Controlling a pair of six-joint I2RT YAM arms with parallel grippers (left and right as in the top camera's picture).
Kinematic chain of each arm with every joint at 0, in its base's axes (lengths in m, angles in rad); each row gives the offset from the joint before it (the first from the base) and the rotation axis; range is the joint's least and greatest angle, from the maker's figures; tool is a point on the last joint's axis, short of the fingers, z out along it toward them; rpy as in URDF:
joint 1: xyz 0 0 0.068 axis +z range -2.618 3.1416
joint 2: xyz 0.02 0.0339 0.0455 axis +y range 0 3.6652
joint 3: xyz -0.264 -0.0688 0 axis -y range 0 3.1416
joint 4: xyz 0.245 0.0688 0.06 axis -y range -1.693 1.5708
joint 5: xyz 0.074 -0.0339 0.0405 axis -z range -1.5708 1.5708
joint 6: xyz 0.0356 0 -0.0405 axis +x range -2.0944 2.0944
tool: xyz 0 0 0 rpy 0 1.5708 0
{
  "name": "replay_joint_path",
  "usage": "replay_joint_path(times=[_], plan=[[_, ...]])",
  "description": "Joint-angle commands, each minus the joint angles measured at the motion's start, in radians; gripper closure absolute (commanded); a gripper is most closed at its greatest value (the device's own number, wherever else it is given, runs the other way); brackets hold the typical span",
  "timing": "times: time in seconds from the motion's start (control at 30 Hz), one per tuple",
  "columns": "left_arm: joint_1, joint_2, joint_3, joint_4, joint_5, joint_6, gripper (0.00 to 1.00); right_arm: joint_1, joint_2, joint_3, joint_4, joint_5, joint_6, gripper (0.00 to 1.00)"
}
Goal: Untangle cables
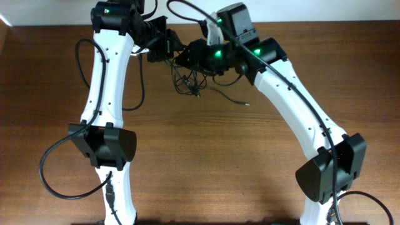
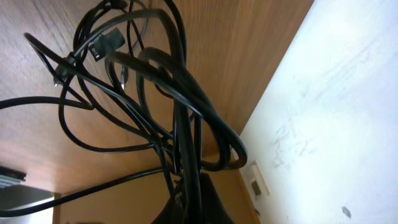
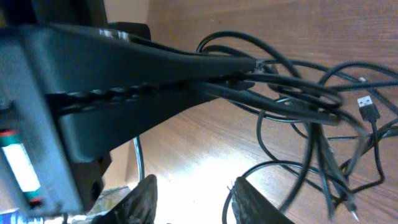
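The cables (image 1: pixel 189 80) form one black tangle hanging above the wooden table near its far edge, with a loose end trailing right (image 1: pixel 240 100). My left gripper (image 1: pixel 169 47) is shut on several strands of the tangle; in the left wrist view the cables (image 2: pixel 155 93) run up out of its jaws (image 2: pixel 193 202), and a USB plug (image 2: pixel 102 45) shows. My right gripper (image 1: pixel 185 58) sits right beside the left one, over the tangle. In the right wrist view its jaws (image 3: pixel 193 202) are open with nothing between them, and the cables (image 3: pixel 298 99) and a USB plug (image 3: pixel 370 109) lie ahead.
The left gripper's black fingers (image 3: pixel 143 74) cross the right wrist view close above the right jaws. The table's far edge and a white wall (image 2: pixel 336 112) are just behind the tangle. Thicker arm cables (image 1: pixel 134 81) hang beside the left arm.
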Motion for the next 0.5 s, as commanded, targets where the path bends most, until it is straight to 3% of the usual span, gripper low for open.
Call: replay_joint_path(times=[0.0,0.33,0.47], plan=[[0.011,-0.036,0.009,0.004,0.103,-0.02,1.0,0.013,0.05,-0.007,0.02,0.076,0.083,0.62],[0.055,-0.036,0.009,0.01,0.266,0.003,1.0,0.024,0.098,-0.094,0.139,0.131,0.149,0.63],[0.055,-0.036,0.009,0.01,0.315,0.018,1.0,0.026,0.099,-0.192,0.308,0.127,0.148,0.62]])
